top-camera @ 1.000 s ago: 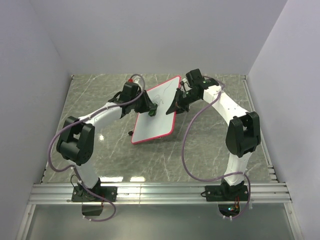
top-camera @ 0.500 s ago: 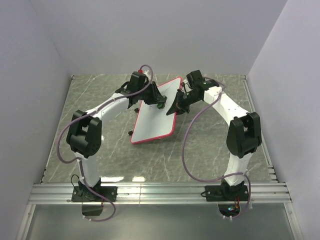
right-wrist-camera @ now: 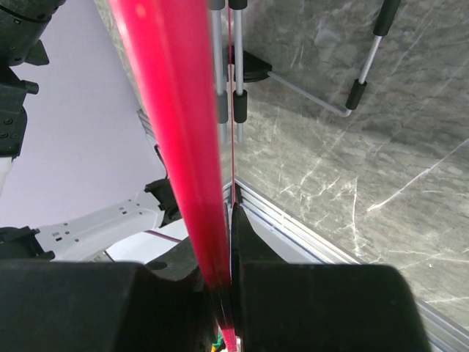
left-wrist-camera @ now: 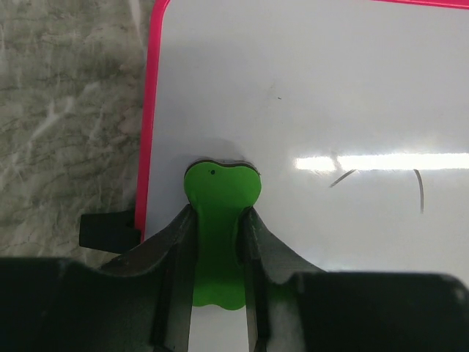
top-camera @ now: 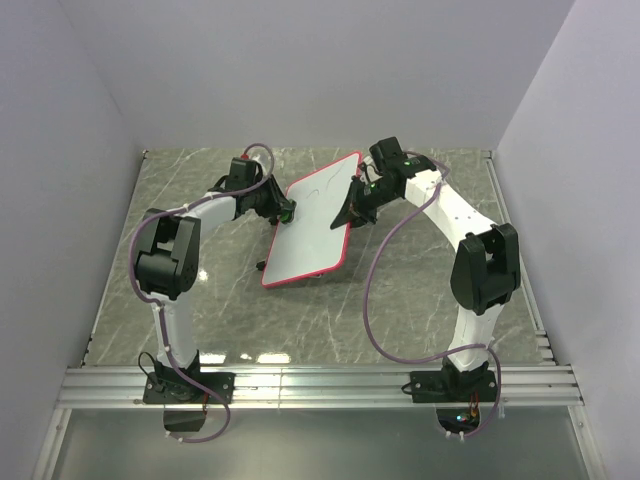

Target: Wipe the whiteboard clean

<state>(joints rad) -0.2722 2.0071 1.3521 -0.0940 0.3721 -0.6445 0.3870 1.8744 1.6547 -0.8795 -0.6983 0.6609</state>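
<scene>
**Q:** Where is the flat white whiteboard with the thin red rim [top-camera: 312,232]?

**A:** It stands tilted on the grey marbled table [top-camera: 210,300], with its long axis running away from me. My right gripper [top-camera: 352,208] pinches the right rim. My left gripper [left-wrist-camera: 218,216] clamps a small green eraser block [left-wrist-camera: 220,187] at the left edge.

**Q:** And the thin black marker strokes [left-wrist-camera: 420,192]?

**A:** They lie across the face, to the right of the block. The left arm is nearer.

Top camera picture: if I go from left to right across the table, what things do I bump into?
left claw → green block pinched in it → whiteboard → right claw, clamped on the whiteboard's right edge
</scene>
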